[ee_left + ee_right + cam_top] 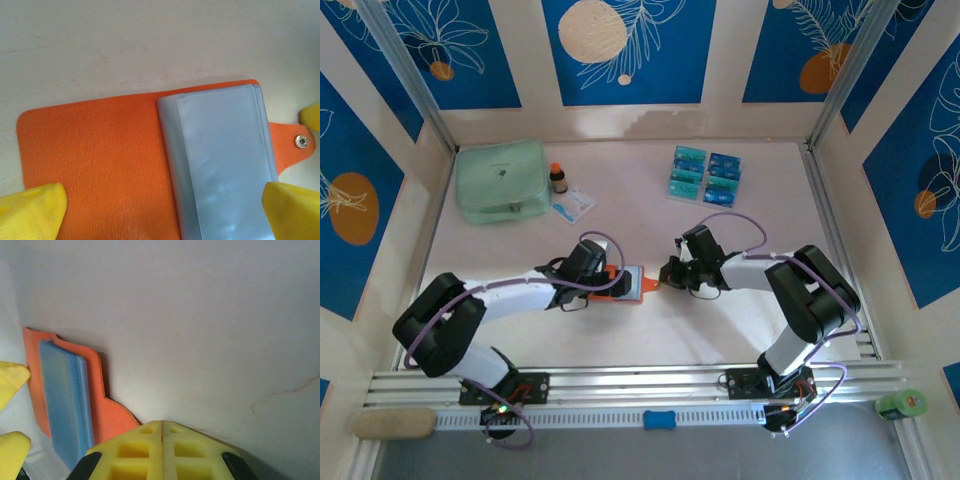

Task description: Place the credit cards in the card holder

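Card holder (628, 283) lay open at desk (650, 335) middle, pockets (225, 160) up. Left fingers (35, 210) spread wide over it, grasping nothing. Right fingers (162, 450) clenched together just beside its snap tab (300, 141). Credit cards (705, 173) sat well apart, far right.

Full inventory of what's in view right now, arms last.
credit cards: one set, teal/blue/green, far side right of centre
card holder: 1, orange, open, centre
pouch: 1, mint green, far left
bottle: 1, brown, orange cap, beside pouch
packet: 1, white-blue, by bottle
roll: 1, green, near-right corner
pad: 1, beige, near-left corner
left gripper: 1, yellow fingers, open astride card holder
right gripper: 1, yellow fingers, shut, by holder's tab
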Controlling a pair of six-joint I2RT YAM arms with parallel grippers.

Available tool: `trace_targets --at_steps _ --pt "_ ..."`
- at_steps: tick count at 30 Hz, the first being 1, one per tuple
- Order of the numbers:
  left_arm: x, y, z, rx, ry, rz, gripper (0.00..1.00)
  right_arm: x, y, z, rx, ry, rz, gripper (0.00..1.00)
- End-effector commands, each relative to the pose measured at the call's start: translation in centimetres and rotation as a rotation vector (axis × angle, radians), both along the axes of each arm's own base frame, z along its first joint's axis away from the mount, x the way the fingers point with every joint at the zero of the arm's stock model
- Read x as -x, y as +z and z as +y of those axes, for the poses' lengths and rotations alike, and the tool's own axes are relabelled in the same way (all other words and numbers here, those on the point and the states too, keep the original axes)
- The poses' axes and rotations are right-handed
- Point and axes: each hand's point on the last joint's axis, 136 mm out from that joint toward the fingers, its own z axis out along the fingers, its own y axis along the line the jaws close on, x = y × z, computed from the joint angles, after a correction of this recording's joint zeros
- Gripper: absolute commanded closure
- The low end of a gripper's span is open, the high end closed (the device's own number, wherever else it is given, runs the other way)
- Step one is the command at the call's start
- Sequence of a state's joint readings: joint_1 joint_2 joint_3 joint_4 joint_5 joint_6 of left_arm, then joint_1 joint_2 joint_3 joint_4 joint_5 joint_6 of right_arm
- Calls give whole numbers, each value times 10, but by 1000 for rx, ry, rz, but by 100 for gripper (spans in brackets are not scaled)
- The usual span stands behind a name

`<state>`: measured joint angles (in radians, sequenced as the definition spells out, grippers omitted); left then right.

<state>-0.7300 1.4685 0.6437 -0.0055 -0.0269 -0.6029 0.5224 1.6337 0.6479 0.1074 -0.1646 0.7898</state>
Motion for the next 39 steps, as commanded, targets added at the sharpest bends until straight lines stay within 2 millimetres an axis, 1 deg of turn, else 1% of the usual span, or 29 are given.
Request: trace_targets --at_steps 1,3,6,13,15,19,23,29,35,39 --pt "3 12 -6 16 -26 -2 0 1 -5 -7 32 4 24 100" --pt "3 16 -8 22 -33 -6 0 -1 -2 -7 31 10 18 100" --pt "1 23 -10 29 -40 -16 0 -3 9 -5 21 22 5 100" --pt "-2 39 -15 42 -55 -42 0 -9 43 5 -19 37 -47 100" --pt "-2 40 -15 40 -60 -44 0 -11 51 10 -32 47 -53 100" --pt "0 33 -12 22 -67 -35 0 -13 60 23 -52 73 -53 97" --pt "4 21 -7 -7 -72 -19 0 -14 62 39 -72 110 -40 97" --pt "9 6 -2 -29 -75 -7 0 -13 54 61 -59 169 -13 98" --pt "10 -2 1 -47 -77 -3 0 -13 36 70 -33 188 20 100" --pt "9 -3 2 -55 -76 -8 0 -13 27 72 -22 196 36 100"
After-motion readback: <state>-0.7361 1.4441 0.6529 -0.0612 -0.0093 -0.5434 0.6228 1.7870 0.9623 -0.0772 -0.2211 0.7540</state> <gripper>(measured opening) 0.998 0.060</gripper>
